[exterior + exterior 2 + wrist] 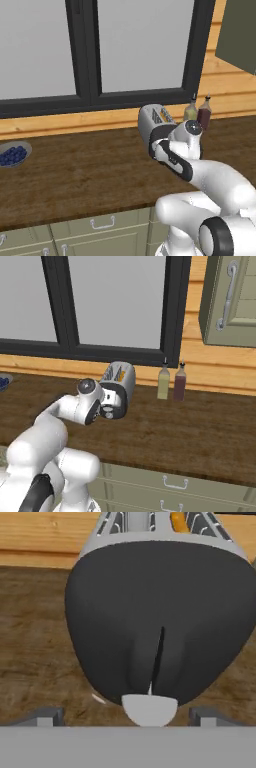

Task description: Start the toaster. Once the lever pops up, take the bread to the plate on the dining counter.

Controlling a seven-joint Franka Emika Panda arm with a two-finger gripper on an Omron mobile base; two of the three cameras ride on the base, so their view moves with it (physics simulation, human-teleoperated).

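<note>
Left base view: silver-grey rounded two-slot toaster (156,120) at the back of the wooden counter (75,175), small grey bowl (15,154) with blue berries far left. Right base view: tan bread (120,376) edge in a slot, two bottles (171,382) beside it. Hand view: gripper (127,716) fingers spread wide, straddling the grey lever (149,708) low on the black end panel.

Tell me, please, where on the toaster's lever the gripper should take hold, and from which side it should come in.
Judging from the hand view, take the lever, the small grey rounded tab at the foot of the slot in the toaster's black end panel. Come in head-on at that panel, as the open gripper is already lined up, a fingertip on either side. The tab juts out and looks small, so a light pinch or a press on top should suit.
</note>
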